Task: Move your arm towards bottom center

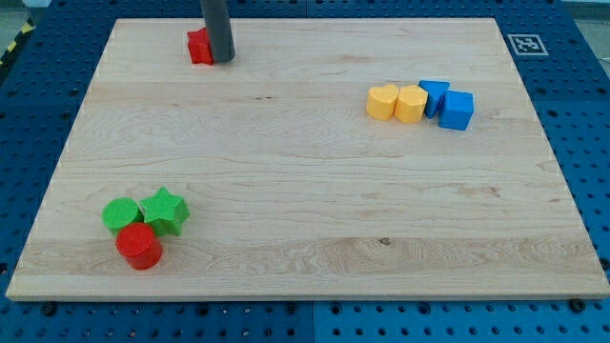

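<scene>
My tip (221, 60) is at the view's top left, touching the right side of a small red block (198, 46) whose shape is partly hidden by the rod. At the view's right lie a yellow heart and a yellow hexagon side by side, with a blue block (434, 95) and a blue cube (457, 110) touching them on their right. At the view's bottom left a green round block (120, 214), a green star (166, 211) and a red cylinder (139, 246) sit together. All of these are far from my tip.
The wooden board (305, 238) lies on a blue pegboard table (581, 114). A black-and-white marker tag (523, 44) sits by the board's top right corner.
</scene>
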Motion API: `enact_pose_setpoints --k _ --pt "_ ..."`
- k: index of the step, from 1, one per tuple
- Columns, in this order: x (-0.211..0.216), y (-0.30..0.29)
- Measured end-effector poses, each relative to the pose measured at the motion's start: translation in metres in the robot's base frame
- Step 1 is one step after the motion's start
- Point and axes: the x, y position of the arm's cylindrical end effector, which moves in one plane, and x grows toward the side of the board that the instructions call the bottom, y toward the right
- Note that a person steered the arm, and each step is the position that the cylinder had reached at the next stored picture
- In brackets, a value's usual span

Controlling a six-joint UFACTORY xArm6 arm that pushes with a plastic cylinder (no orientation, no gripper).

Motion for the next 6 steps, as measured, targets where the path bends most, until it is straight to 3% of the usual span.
enact_pose_setpoints --k 3,6 --pt "-0.034 -0.039" --pt "0.237 0.078"
